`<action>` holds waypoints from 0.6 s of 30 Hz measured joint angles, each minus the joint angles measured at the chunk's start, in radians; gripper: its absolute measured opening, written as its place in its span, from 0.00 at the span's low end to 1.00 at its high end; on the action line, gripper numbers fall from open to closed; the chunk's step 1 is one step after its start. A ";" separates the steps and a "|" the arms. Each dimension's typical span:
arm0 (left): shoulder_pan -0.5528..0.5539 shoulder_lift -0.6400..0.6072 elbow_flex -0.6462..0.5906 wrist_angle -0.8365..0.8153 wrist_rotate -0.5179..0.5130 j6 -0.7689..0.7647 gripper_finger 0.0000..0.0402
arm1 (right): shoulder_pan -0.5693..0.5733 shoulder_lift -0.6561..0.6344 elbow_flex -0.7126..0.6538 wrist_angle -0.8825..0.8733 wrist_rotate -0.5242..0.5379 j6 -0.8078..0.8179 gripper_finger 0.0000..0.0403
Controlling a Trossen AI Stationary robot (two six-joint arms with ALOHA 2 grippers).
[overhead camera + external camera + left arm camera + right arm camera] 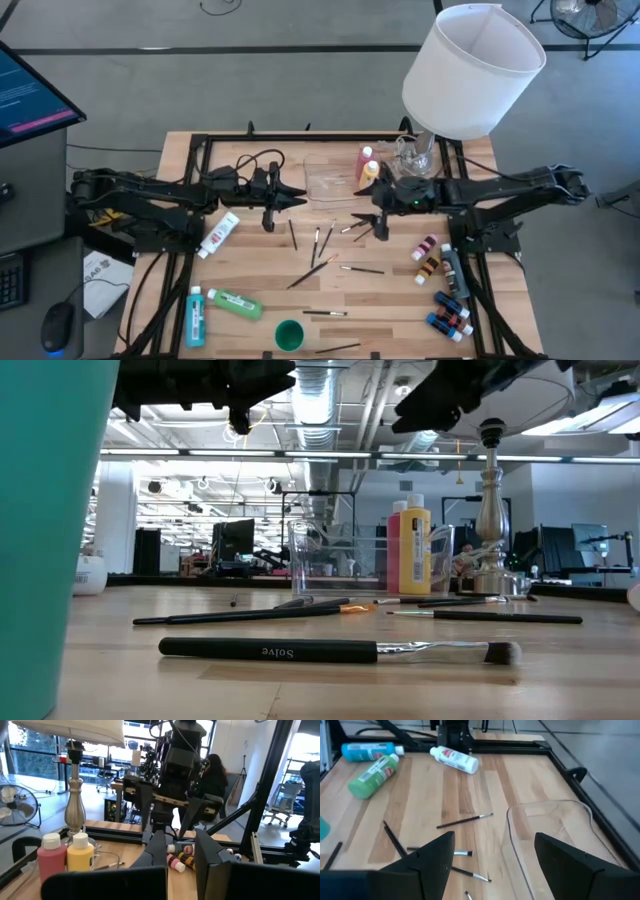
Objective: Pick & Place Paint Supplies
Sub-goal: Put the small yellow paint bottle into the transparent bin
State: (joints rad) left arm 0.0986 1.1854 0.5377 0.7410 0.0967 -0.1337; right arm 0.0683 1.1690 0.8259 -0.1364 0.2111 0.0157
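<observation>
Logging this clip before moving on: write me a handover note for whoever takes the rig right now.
Left gripper: shut, empty, hovering left of the clear tray.
Right gripper: fingers open, empty, at the tray's right edge.
Supplies: red bottle and yellow bottle standing in the tray; brushes scattered mid-table; white bottle, green bottle and blue bottle lying on the left; small bottles on the right.
Done: red bottle and yellow bottle in the tray.
Left: everything else.

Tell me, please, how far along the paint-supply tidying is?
Barely started: the clear tray holds the red and yellow bottles. Nothing is in hand; the right gripper hangs open over the brushes, the left gripper is shut and empty. Brushes, the green bottle and small bottles remain scattered.
</observation>
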 joint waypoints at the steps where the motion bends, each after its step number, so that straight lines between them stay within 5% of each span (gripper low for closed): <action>1: 0.000 0.000 0.000 0.000 0.000 -0.003 0.01 | -0.003 0.014 0.009 -0.007 0.000 0.013 0.67; 8: 0.000 0.003 0.000 -0.001 0.000 -0.006 0.01 | -0.038 0.097 0.071 -0.163 0.000 0.080 0.67; 18: -0.002 0.003 -0.002 -0.010 0.001 -0.008 0.01 | -0.036 0.128 0.123 -0.713 -0.064 0.293 0.67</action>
State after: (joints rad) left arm 0.0967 1.1889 0.5362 0.7310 0.0978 -0.1416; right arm 0.0322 1.2968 0.9493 -0.8496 0.1470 0.3083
